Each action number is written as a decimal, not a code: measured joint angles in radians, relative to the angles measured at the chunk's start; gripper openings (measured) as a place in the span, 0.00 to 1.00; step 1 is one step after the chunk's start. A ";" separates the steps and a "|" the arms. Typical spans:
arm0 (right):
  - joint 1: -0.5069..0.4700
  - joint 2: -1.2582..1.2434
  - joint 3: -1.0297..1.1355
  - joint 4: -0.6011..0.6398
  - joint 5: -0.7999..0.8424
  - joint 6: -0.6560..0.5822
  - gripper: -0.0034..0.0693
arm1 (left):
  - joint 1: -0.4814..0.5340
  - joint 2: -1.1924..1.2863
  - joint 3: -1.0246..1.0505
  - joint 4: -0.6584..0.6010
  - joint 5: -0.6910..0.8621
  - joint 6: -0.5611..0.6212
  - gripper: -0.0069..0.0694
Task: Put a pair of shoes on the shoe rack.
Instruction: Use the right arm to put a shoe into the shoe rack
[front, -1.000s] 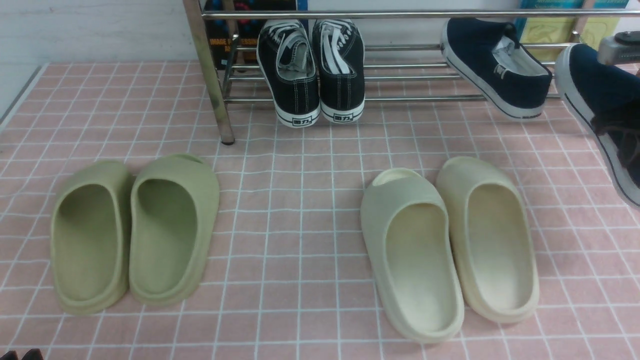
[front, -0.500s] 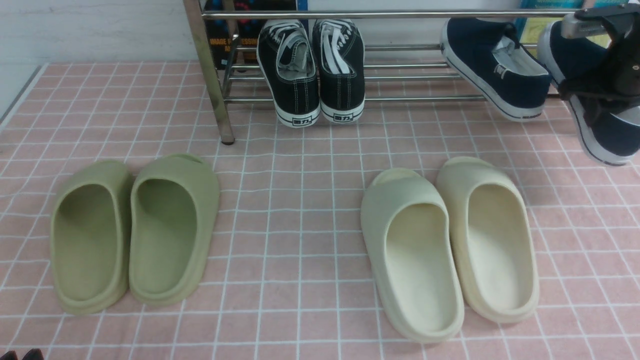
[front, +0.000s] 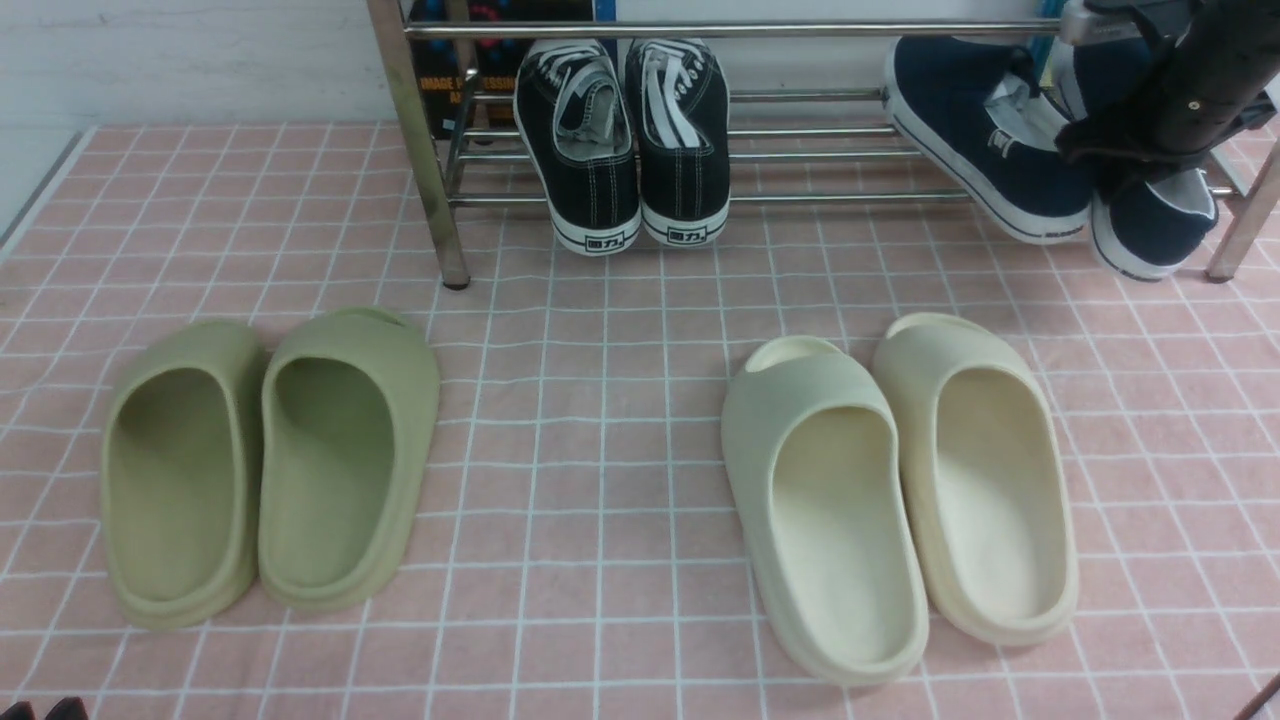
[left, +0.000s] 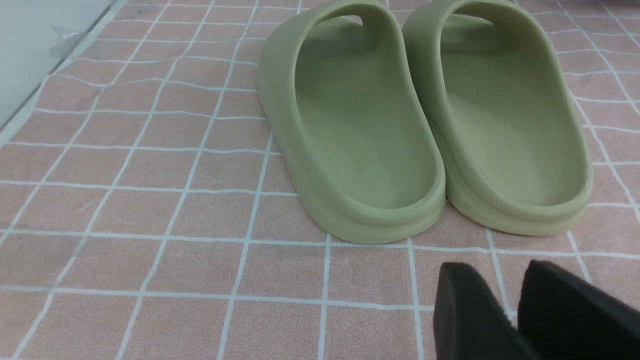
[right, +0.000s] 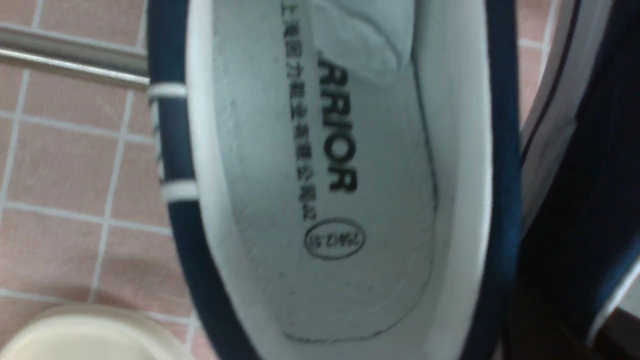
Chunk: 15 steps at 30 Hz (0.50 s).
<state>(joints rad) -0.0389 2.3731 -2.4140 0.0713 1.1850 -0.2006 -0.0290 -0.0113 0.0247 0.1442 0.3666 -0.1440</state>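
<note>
Right claw (front: 1125, 150), upper right of front view: clamped on second navy shoe (front: 1150, 225). That shoe is tilted heel-down over the front rail of the rack (front: 800, 28), just beside first navy shoe (front: 985, 140) already on the rails. Left claw (left: 502, 280), bottom left corner: fingers part open, empty, near green slides (left: 360, 125).

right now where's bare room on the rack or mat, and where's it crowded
Free: the rack between the sneakers and the navy shoes, and the mat lane between the green slides and cream slides. Crowded: the rack's right end, where both navy shoes and the right gripper bunch by the post.
</note>
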 joint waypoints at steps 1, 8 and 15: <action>0.001 0.003 -0.008 -0.002 -0.004 -0.006 0.06 | 0.000 0.000 0.000 0.000 0.000 0.000 0.36; 0.013 0.013 -0.022 -0.013 -0.050 -0.045 0.06 | 0.000 0.000 0.000 0.000 0.000 0.000 0.37; 0.013 0.024 -0.023 -0.017 -0.064 -0.045 0.09 | 0.000 0.000 0.000 0.000 0.000 0.000 0.38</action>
<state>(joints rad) -0.0259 2.3970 -2.4373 0.0539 1.1209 -0.2459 -0.0290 -0.0113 0.0247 0.1442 0.3666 -0.1440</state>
